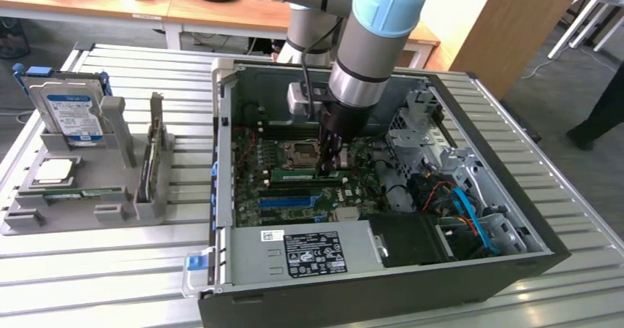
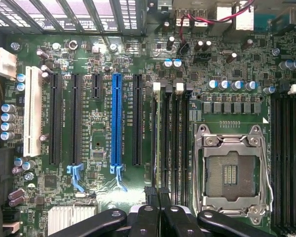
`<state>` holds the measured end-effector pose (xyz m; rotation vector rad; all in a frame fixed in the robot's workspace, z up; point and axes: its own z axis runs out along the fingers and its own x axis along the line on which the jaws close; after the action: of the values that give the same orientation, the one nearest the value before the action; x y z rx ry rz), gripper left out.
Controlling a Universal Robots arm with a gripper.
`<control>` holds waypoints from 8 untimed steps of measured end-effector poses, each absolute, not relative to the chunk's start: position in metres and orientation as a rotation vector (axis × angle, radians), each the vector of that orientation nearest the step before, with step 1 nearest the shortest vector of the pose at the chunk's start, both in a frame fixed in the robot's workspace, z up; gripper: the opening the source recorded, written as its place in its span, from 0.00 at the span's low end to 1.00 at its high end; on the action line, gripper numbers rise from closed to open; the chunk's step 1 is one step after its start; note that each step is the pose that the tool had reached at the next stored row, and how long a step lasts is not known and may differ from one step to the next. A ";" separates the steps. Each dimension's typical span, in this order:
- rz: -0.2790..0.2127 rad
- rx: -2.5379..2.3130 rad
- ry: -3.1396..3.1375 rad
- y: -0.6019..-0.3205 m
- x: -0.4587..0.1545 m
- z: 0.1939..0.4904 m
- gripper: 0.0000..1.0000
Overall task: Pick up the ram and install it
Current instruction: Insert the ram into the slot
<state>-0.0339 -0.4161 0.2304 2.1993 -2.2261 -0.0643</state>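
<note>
A ram (image 2: 160, 138) stick, thin and green, stands on its long edge in line with one of the black memory slots (image 2: 173, 138) on a computer's main board (image 2: 98, 123). Standing it on edge points its contacts down into the slot. Whether it is fully seated cannot be told. The black gripper (image 2: 158, 193) has its jaws drawn narrow, pinching the stick's upper edge.

In the exterior view the gripper (image 1: 332, 169) reaches straight down into the open case (image 1: 390, 284). Neighbouring memory slots sit just beside the stick on one side and long card slots on the other. The empty processor socket (image 2: 232, 173) lies near. Sideways room is tight, and the open way is upward. A gray tray (image 1: 88, 211) holding a hard drive (image 1: 73, 112) sits well apart, outside the case.
</note>
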 end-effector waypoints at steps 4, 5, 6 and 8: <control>-0.064 2.199 -2.226 -0.416 -0.034 0.230 0.12; -0.064 2.199 -2.226 -0.416 -0.034 0.230 0.12; -0.064 2.199 -2.226 -0.416 -0.034 0.230 0.12; -0.064 2.199 -2.226 -0.416 -0.034 0.230 0.12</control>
<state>-0.0344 -0.4160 0.2300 2.1989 -2.2260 -0.0640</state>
